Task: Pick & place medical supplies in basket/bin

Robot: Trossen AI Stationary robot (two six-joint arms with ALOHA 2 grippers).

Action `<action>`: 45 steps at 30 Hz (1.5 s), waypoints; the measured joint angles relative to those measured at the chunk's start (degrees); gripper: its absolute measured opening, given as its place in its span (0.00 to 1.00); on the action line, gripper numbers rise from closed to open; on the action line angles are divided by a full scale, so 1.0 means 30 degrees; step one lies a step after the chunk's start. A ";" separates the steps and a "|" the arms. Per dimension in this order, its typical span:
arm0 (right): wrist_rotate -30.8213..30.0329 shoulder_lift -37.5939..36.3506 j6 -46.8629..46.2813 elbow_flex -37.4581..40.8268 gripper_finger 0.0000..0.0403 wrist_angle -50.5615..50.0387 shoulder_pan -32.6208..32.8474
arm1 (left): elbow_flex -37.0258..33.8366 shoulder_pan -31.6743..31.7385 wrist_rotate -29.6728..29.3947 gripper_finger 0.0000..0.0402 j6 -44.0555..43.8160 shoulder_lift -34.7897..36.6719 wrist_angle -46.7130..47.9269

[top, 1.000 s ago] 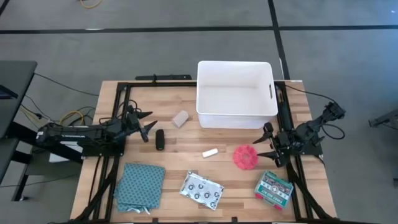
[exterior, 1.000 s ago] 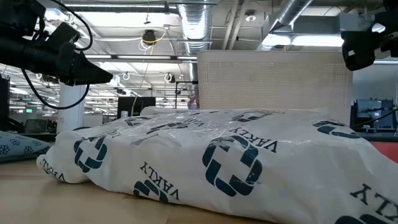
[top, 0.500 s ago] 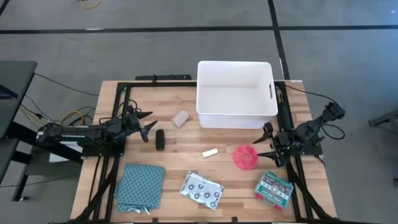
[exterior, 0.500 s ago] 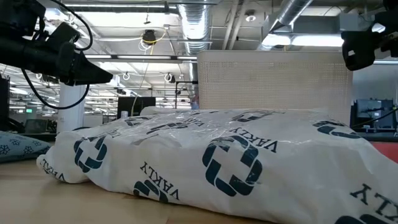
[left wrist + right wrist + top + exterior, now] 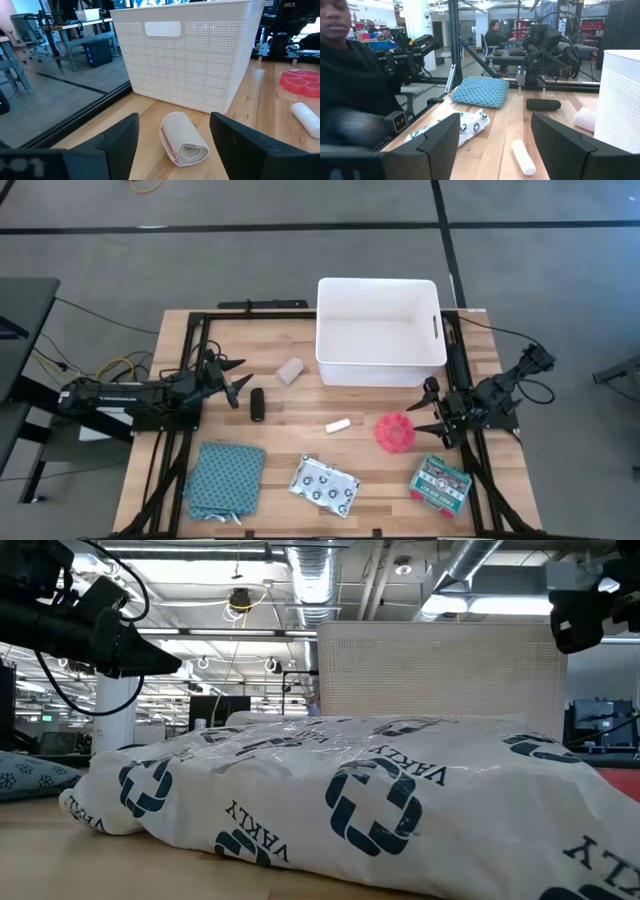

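Both hands (image 5: 238,380) (image 5: 428,414) spread apart, empty; low view blocked by silvery packet (image 5: 350,800).

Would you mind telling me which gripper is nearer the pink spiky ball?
Right. The right gripper sits just beside the pink spiky ball; the left gripper is across the table.

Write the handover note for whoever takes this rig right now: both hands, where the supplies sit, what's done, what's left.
Left hand: open, empty, at the table's left edge, facing the beige roll; the black cylinder lies beside it.
Right hand: open, empty, at the right edge beside the pink spiky ball.
White bin: far side of the table, empty.
On the wood as well: white stick, silvery dotted packet, green-and-red box, teal dotted pouch.
Done: nothing binned.
Left: every item.
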State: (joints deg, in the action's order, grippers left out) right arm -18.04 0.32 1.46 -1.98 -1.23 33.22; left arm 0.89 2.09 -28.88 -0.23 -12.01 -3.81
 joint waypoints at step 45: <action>-0.0015 -0.0007 -0.0338 0.0051 0.60 0.0541 0.0004 | -0.0013 0.0097 -0.7389 0.58 -0.2684 -0.0501 -0.0639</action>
State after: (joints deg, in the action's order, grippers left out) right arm -18.09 0.30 0.45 -1.83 0.39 33.23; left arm 0.85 2.38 -51.05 -8.28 -13.51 -5.73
